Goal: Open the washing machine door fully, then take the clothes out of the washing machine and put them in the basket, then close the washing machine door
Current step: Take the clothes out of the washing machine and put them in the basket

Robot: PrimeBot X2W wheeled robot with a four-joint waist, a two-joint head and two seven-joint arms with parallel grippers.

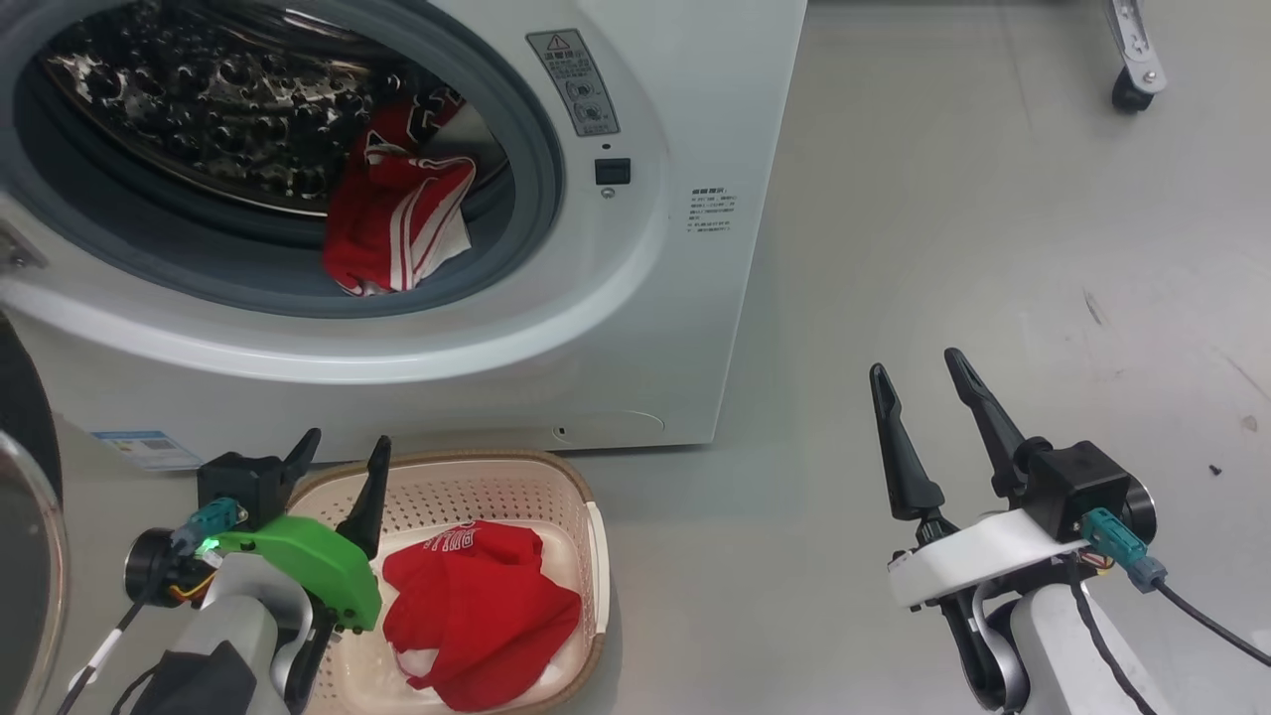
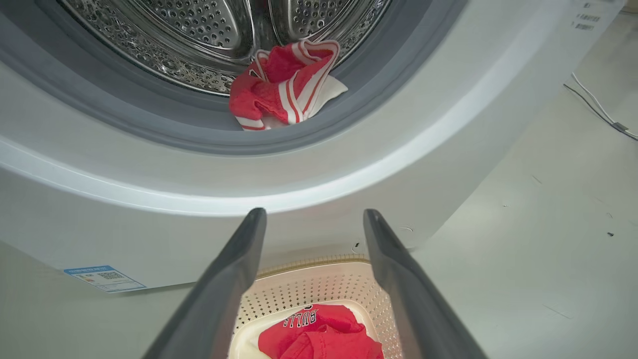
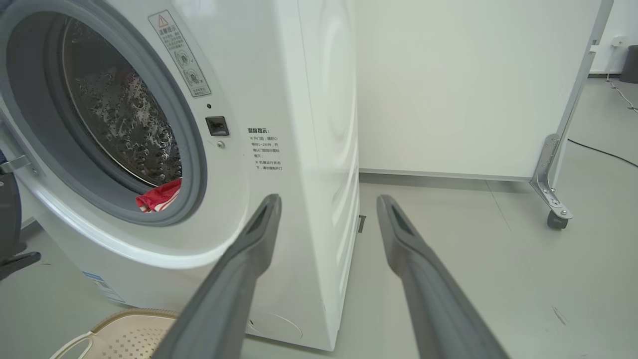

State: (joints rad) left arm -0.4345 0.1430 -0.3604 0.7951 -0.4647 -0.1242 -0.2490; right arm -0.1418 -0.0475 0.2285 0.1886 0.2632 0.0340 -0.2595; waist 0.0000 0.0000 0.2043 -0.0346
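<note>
The white washing machine (image 1: 685, 119) stands with its grey-ringed mouth uncovered. Its door (image 1: 25, 497) swings out at the far left edge, black rim and glass showing. A red garment with white stripes (image 1: 397, 214) lies on the lip of the drum (image 2: 284, 85), also seen low in the mouth (image 3: 159, 195). Another red garment with lettering (image 1: 477, 606) sits in the cream basket (image 1: 596, 536) on the floor before the machine (image 2: 319, 329). My left gripper (image 1: 343, 452) hovers open over the basket's left side, empty (image 2: 314, 219). My right gripper (image 1: 918, 372) is open and empty over bare floor (image 3: 329, 204).
Grey floor stretches to the right of the machine. A caster leg of a white panel stands at the back right (image 1: 1132, 79), seen also in the right wrist view (image 3: 553, 209). A thin cable runs on the floor (image 2: 593, 107).
</note>
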